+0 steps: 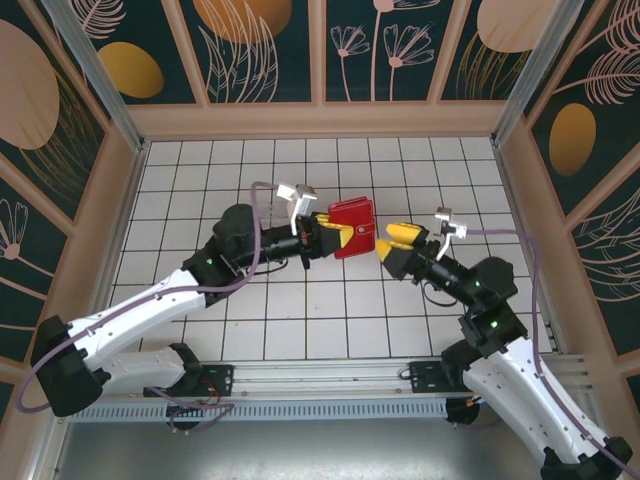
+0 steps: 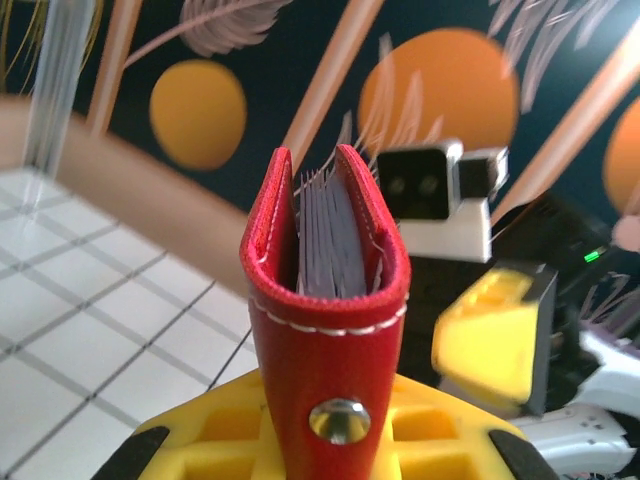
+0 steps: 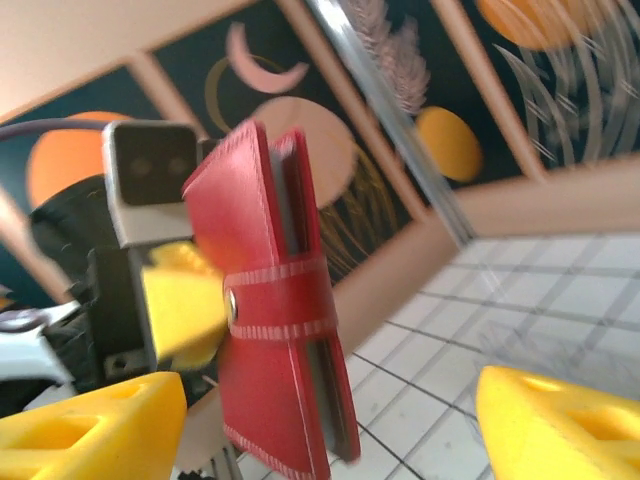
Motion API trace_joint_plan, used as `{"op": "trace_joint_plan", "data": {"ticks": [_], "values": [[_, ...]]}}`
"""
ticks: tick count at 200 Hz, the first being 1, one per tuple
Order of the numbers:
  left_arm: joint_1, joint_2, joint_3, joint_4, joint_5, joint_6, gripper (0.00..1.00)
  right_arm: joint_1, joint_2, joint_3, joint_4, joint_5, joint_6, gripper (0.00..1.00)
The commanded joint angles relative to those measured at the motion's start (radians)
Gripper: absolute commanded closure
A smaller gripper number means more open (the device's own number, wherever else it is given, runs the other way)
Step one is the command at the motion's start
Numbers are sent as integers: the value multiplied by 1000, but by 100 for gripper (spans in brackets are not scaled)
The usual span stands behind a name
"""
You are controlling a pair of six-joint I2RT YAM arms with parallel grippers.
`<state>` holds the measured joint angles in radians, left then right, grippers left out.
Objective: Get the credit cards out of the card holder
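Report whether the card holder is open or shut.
Shut: the card holder is folded together, its red tab snapped across the edge.

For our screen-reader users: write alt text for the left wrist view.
A red card holder rises mid-frame, its base clamped in the left pincer, grey cards showing edge-on at its top. Behind it, blurred: the other arm's wrist camera and a tiled table.

Bright even light; wrist views blurred, backgrounds out of focus.
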<state>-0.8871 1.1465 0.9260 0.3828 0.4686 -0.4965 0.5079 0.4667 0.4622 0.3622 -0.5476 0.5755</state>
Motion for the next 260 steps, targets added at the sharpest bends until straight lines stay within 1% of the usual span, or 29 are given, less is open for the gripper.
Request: {"op": "trace_joint_plan", "data": {"ticks": [1, 13, 24, 27, 38, 56, 83, 106, 114, 130, 142, 153, 158, 169, 175, 179, 199, 220, 240, 260], "values": [[4, -25, 16, 165, 95, 62, 95, 23, -3, -44, 325, -129, -55, 22], [5, -21, 39, 155, 113, 78, 95, 34, 13, -26, 333, -141, -97, 22], [5, -17, 40, 151, 135, 88, 95, 67, 34, 8, 293, -140, -144, 22], [4, -16, 68, 150, 142, 90, 94, 72, 40, 17, 282, -140, -155, 23], [4, -13, 87, 135, 172, 104, 94, 91, 65, 39, 275, -146, -177, 25], [4, -14, 102, 119, 209, 122, 93, 130, 113, 58, 318, -165, -177, 31], [4, -18, 106, 120, 224, 122, 93, 191, 164, 93, 337, -173, -192, 48], [4, -26, 112, 82, 229, 144, 93, 230, 170, 96, 373, -144, -197, 58], [4, -30, 110, 77, 228, 149, 93, 244, 177, 105, 361, -143, -209, 63], [5, -36, 105, 75, 227, 154, 92, 266, 195, 125, 341, -143, -232, 78], [4, -36, 107, 74, 230, 157, 86, 278, 206, 134, 333, -137, -241, 90], [4, -36, 112, 66, 243, 167, 79, 287, 214, 137, 328, -120, -243, 97], [4, -37, 112, 63, 242, 173, 74, 289, 215, 138, 327, -121, -245, 100], [4, -43, 114, 59, 236, 177, 63, 293, 217, 139, 317, -123, -258, 100], [5, -49, 115, 57, 225, 180, 59, 294, 214, 139, 305, -124, -267, 100], [4, -52, 116, 55, 222, 179, 58, 294, 212, 139, 298, -124, -275, 100], [4, -71, 114, 79, 238, 165, 58, 298, 199, 139, 277, -132, -293, 100], [4, -94, 103, 110, 252, 151, 59, 305, 192, 139, 283, -147, -293, 100], [4, -113, 88, 130, 248, 146, 59, 314, 194, 138, 288, -148, -293, 100], [4, -117, 84, 130, 258, 146, 64, 322, 197, 138, 296, -153, -293, 100]]}}
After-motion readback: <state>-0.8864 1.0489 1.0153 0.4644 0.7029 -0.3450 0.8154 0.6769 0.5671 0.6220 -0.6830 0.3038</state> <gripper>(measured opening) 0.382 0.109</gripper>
